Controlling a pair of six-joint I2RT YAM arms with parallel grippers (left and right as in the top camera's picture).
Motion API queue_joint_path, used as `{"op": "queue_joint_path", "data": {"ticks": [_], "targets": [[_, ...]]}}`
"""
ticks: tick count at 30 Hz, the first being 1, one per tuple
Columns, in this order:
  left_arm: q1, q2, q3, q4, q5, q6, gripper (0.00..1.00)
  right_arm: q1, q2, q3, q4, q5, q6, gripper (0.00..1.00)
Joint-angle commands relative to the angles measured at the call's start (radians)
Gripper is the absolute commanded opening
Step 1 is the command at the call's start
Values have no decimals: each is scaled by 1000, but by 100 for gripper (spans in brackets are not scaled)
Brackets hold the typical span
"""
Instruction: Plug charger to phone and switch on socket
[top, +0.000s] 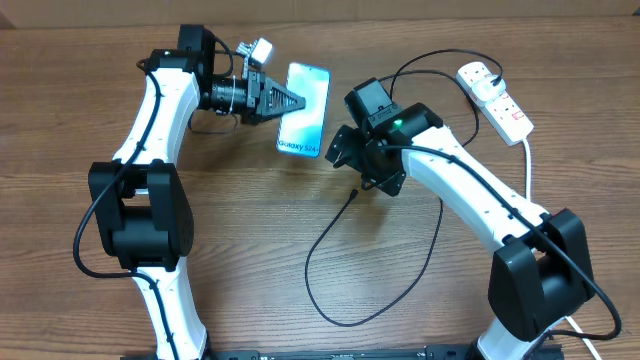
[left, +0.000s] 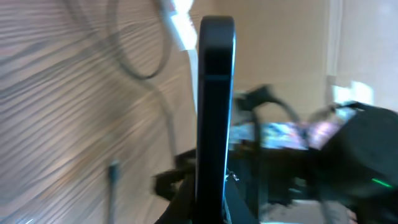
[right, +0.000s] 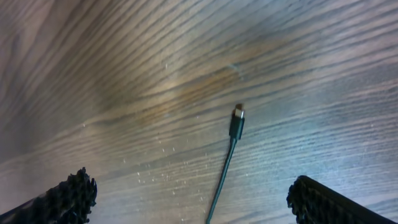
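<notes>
Within the clamped left gripper (top: 298, 101) sits the slim teal-screened phone (top: 310, 118); right gripper (right: 199, 202) gapes wide.

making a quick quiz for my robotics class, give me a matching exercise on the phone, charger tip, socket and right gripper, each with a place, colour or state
Things:
1. phone
2. charger tip
3. socket
4. right gripper

Place, colour or state:
a. open, above the table
b. clamped in the left gripper
c. lying loose on the wood
d. white, with red switches

Pairs: 1-b, 2-c, 3-d, 4-a
</notes>
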Motion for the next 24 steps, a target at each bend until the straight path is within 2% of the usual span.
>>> {"op": "queue_joint_path", "data": {"ticks": [1, 7, 11, 13, 20, 24], "targets": [[9, -36, 22, -10, -120, -4, 4, 6, -11, 19, -21, 38, -12, 100], [10, -43, 23, -36, -92, 17, 4, -18, -11, 19, -76, 79, -13, 100], [10, -78, 23, -97, -50, 162, 4, -24, -11, 19, -75, 77, -16, 100], [9, -100, 23, -117, -64, 194, 4, -24, -11, 19, -70, 78, -16, 100], [1, -198, 22, -161, -216, 196, 4, -22, -1, 19, -60, 130, -15, 100], [-11, -252, 22, -176, -240, 196, 4, -22, 5, 19, -61, 130, -15, 100]]}}
